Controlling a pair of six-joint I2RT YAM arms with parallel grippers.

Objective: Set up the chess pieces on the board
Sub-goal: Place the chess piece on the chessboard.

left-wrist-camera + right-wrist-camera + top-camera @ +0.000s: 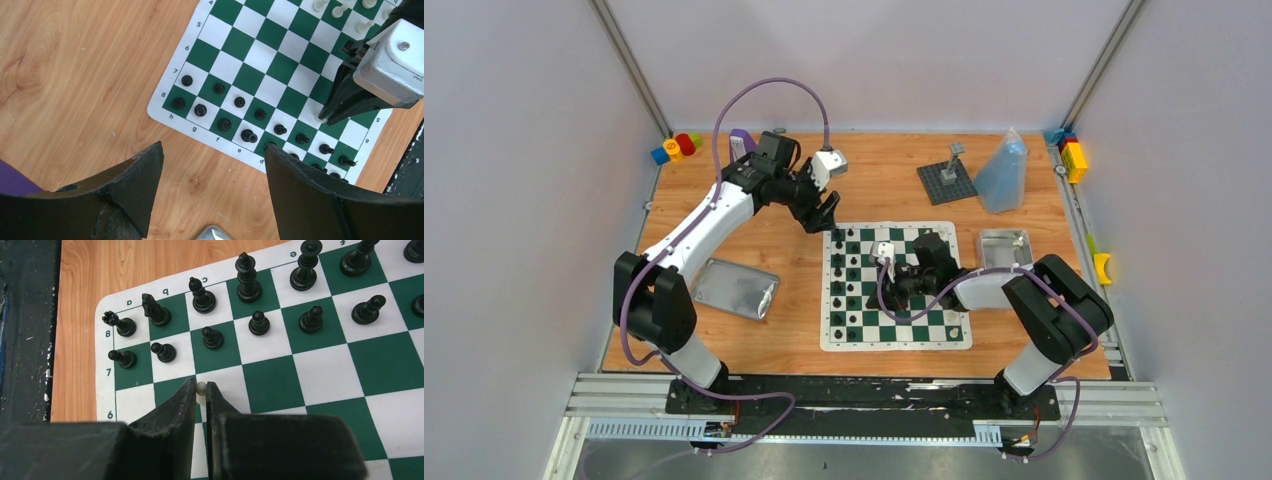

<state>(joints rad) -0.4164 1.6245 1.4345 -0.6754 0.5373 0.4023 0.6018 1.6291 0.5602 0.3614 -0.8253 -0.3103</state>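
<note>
One board (894,344) lies flat on the worktop (874,170), in its middle part and toward the near edge. The black pieces (239,102) stand in two rows along the left edge of the board. In the left wrist view I count eight pawns on row 7. On row 8 behind them four pieces show fully, and the others are partly covered by a finger (310,195). The right wrist view shows seven pieces in each row before the picture ends. Some white pieces (340,9) stand at the opposite, right side of the board. At least four show, but the full number I cannot tell.

The right gripper (201,392) is low over the board. Its jaws are pressed on one white pawn (201,387), whose round head shows between the tips. The pawn is in row 6, near files b and c, just beside the black pawns. Whether its foot touches the board I cannot tell.

The left gripper (826,212) hangs over the far left corner of the board, with jaws spread wide and nothing between them.

Around the board there are:
- one metal tin (984,250), just beside the right edge of the board;
- one flat metal tray (734,288) on the left, well apart from the board;
- one grey plate (944,185) with a post, and one blue bag (1004,175), both near the far edge of the worktop;
- two groups of coloured blocks (676,148), one in each far corner.
</note>
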